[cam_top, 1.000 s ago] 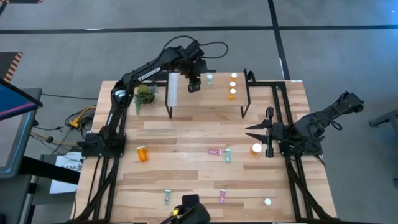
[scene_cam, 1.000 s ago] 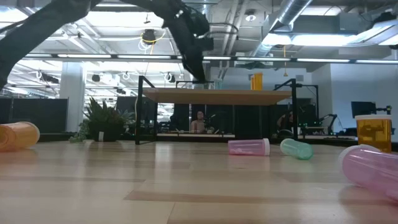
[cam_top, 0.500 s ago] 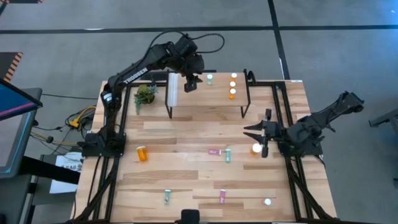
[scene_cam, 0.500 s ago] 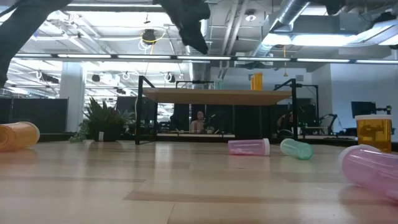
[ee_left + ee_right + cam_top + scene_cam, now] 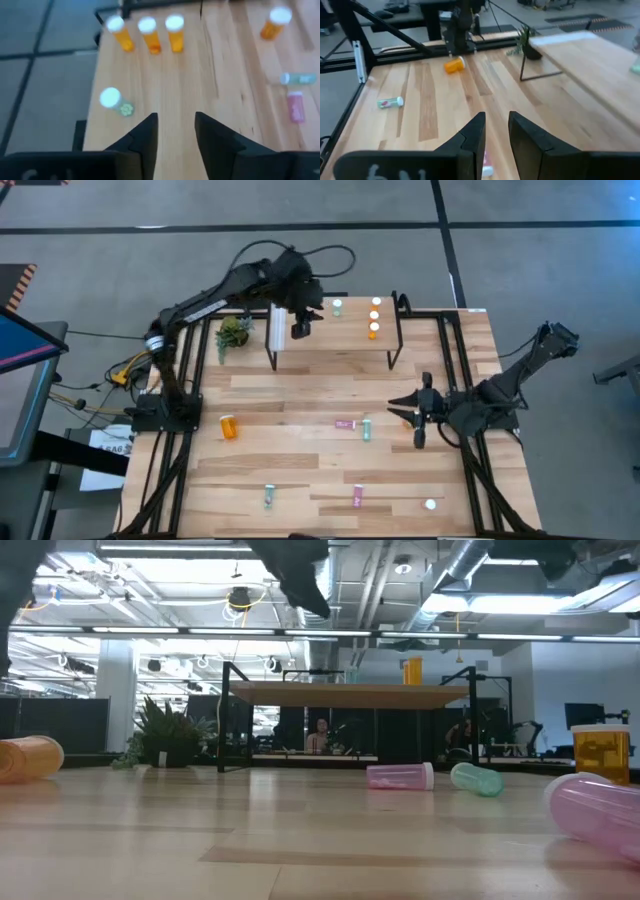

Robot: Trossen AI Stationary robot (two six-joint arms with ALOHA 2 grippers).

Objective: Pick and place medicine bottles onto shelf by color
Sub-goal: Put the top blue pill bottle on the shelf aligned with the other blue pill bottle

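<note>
Your left gripper hangs above the shelf near its white strip, fingers a narrow gap apart and holding nothing. On the shelf stand a teal bottle and three orange bottles in a row near the far end. Your right gripper sits over the table, fingers slightly parted and empty, with a pink bottle and a teal one lying just beside it. A small plant stands beside the shelf's white end.
</note>
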